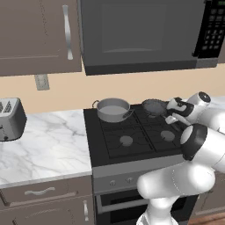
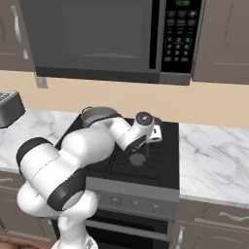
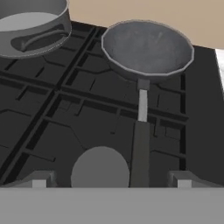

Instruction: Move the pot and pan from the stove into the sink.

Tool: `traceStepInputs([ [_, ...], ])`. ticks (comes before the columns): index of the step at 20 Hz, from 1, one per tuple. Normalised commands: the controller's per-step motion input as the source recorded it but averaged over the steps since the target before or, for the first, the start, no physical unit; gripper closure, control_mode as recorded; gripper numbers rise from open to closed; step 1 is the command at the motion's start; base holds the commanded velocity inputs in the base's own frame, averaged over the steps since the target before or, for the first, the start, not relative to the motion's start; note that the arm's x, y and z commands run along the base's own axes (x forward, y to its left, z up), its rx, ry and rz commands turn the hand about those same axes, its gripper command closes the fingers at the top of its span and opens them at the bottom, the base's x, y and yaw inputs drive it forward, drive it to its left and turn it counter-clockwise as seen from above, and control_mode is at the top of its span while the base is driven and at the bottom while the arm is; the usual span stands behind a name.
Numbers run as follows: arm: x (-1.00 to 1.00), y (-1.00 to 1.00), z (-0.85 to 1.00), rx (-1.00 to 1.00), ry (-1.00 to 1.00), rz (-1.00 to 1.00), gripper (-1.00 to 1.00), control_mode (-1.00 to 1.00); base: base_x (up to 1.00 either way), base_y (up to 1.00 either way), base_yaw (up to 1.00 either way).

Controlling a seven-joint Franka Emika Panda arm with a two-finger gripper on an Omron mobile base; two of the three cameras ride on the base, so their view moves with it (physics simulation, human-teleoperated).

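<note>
On the black stove [image 1: 127,138], the grey two-handled pot [image 1: 113,109] stands on the back left burner. The dark pan [image 1: 154,106] sits on the back right burner. In the hand view the pan [image 3: 148,48] lies ahead, its long handle [image 3: 141,144] running back toward me, and the pot [image 3: 30,26] is at upper left. My gripper [image 3: 111,181] is open and holds nothing. It hovers over the handle's near end, and the handle lies between the two fingertips [image 3: 39,180], closer to the right one. From the left base view the gripper [image 1: 169,114] is just right of the pan. The sink is out of view.
A toaster [image 1: 11,118] stands on the marble counter [image 1: 48,145] left of the stove. More counter [image 2: 214,155] lies to the stove's right. A microwave [image 1: 140,35] hangs low over the stove, with cabinets on both sides. A round front burner cap [image 3: 100,168] sits under my hand.
</note>
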Motion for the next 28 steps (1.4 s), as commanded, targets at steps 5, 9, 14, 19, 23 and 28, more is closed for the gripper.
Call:
traceStepInputs([
  [5,0.03,0.0,-0.07,-0.01,0.0,0.0,-1.0,-1.0,0.0,0.0,0.0],
  [9,0.11,-0.01,-0.3,-0.06,0.0,0.0,-1.0,-1.0,0.0,0.0,0.0],
  [14,0.13,-0.06,-0.34,-0.03,0.0,0.0,-1.0,-1.0,0.0,0.0,0.0],
  [19,0.16,-0.2,-0.36,0.0,-0.03,0.01,-1.0,-1.0,0.0,0.0,0.0],
  [23,0.22,-0.26,-0.27,0.02,-0.03,0.0,-1.0,-1.0,0.0,0.0,0.0],
  [28,0.28,-0.16,-0.12,0.0,0.0,-0.01,-1.0,-1.0,0.0,0.0,0.0],
])
